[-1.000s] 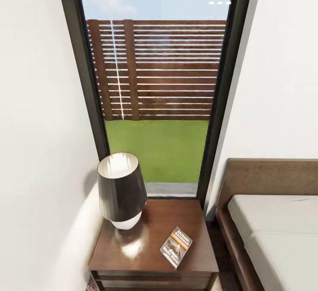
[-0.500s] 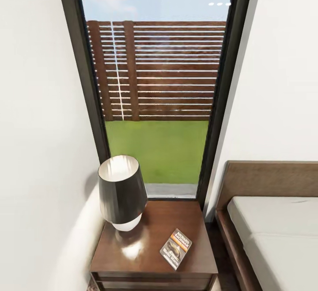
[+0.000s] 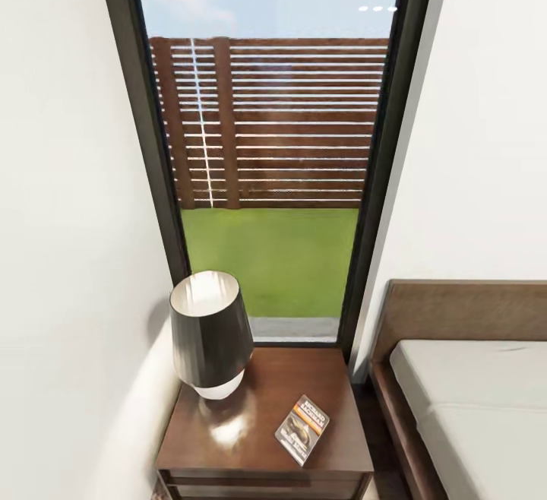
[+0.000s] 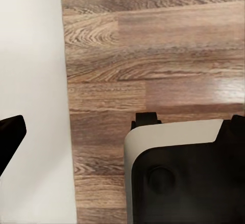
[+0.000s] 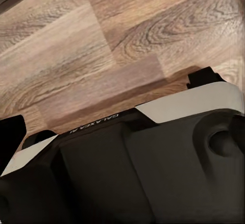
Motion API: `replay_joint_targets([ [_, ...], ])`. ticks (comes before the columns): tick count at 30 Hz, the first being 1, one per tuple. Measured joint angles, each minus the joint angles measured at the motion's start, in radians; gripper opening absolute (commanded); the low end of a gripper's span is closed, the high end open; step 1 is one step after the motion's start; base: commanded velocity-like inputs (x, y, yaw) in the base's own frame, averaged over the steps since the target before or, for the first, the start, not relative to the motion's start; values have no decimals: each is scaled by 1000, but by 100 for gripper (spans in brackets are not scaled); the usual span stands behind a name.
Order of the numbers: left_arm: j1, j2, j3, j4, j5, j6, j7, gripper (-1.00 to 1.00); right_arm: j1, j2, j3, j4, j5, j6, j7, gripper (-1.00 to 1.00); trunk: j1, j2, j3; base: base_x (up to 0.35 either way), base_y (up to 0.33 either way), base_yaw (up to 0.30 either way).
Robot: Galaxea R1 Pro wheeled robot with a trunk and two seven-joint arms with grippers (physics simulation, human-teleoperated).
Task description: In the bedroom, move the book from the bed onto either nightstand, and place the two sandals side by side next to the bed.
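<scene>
Paperback first: the book (image 3: 302, 428) lies flat on the top of the nightstand (image 3: 258, 439), toward that top's front right part, turned at a slant to the edges, its dark cover with the orange band facing up. It touches nothing else there. On the same glossy dark-brown top, toward the back left, stands a lamp (image 3: 210, 333) with a black shade, white inside, on a rounded white base; it is near the book but apart from it. The nightstand sits in the corner, with a white wall (image 3: 68, 257) on its left and a tall black-framed window (image 3: 270, 143) behind it. Through the glass a slatted brown fence (image 3: 281, 120) rises above green grass (image 3: 270, 257), with pale sky higher up. To the right of the nightstand, just beside it, is the bed (image 3: 463, 310): its brown headboard stands against the white wall and the plain pale-grey mattress (image 3: 479, 401) is bare in the part that shows.

Both wrist views look down on the light-brown wood-plank floor (image 4: 153, 55). The left wrist view also takes in a white surface along 1 side and part of the robot's white and black body (image 4: 184, 173); the right wrist view shows a similar black and white body part (image 5: 132, 173). I cannot tell whether the left gripper or the right gripper is released or clenched.
</scene>
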Motion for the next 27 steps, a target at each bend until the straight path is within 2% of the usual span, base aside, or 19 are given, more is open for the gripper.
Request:
replay_joint_targets([
  [11,5,1,4,1,0,1,0,100,61,0,0,1,0,0,0,100,-42,77,35,0,0,0],
  [27,21,-2,5,16,0,1,0,100,75,0,-1,0,0,0,0,100,-104,189,85,0,0,0],
])
